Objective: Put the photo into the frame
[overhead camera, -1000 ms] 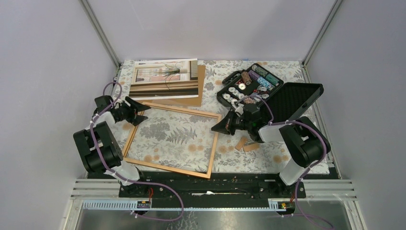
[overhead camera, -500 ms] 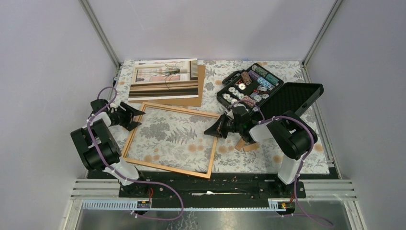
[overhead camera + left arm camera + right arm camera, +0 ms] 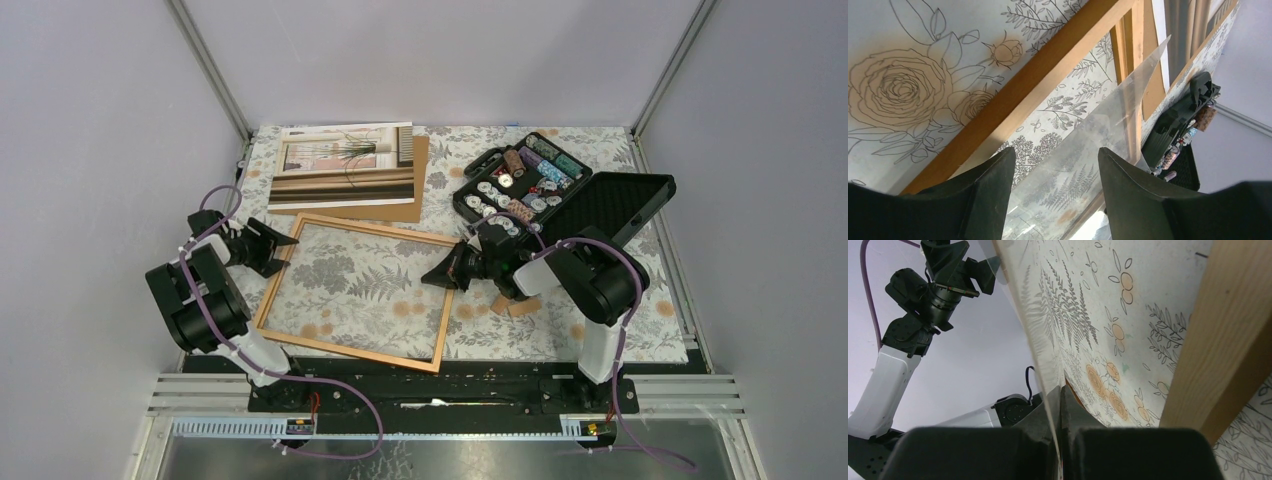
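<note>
Handling, seemingly, a clear plastic sheet (image 3: pixel 1113 120) inside the thin orange-tan wooden frame (image 3: pixel 347 348): right gripper (image 3: pixel 438 275) clamps it, left gripper (image 3: pixel 283 250) gapes beside its left rail. Next, fetch the rectangular plant photo (image 3: pixel 345 165) beyond the frame.

Left gripper (image 3: pixel 1055 154) jaws apart, arm low; right gripper (image 3: pixel 1061 390) seemingly pinched shut.

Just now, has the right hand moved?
Yes. The right hand, shut on the clear sheet, has slid left, away from the open case, to the right rail of the frame.
</note>
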You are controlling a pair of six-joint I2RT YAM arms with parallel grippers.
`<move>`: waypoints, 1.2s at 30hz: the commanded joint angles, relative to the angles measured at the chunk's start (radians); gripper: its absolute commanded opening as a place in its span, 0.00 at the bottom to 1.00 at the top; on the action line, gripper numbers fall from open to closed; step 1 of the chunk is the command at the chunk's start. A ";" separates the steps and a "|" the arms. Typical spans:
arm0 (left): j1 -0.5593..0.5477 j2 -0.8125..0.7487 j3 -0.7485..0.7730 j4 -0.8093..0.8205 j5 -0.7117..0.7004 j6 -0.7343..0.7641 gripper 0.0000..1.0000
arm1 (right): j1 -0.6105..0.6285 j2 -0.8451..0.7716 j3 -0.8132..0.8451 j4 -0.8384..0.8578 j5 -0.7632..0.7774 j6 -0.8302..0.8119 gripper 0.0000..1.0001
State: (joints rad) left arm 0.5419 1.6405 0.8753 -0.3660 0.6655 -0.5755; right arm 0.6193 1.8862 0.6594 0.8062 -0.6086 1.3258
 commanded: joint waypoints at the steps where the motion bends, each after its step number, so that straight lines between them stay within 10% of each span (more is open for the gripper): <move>1: 0.000 0.013 0.022 -0.008 -0.003 0.008 0.66 | 0.022 0.002 0.040 0.055 0.050 0.025 0.00; 36: 0.000 -0.088 0.063 -0.093 -0.058 0.005 0.70 | 0.044 -0.036 0.054 -0.081 0.067 0.046 0.00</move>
State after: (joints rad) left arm 0.5426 1.6207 0.8974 -0.4084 0.6113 -0.5751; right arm 0.6437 1.9053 0.6907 0.7300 -0.5648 1.3426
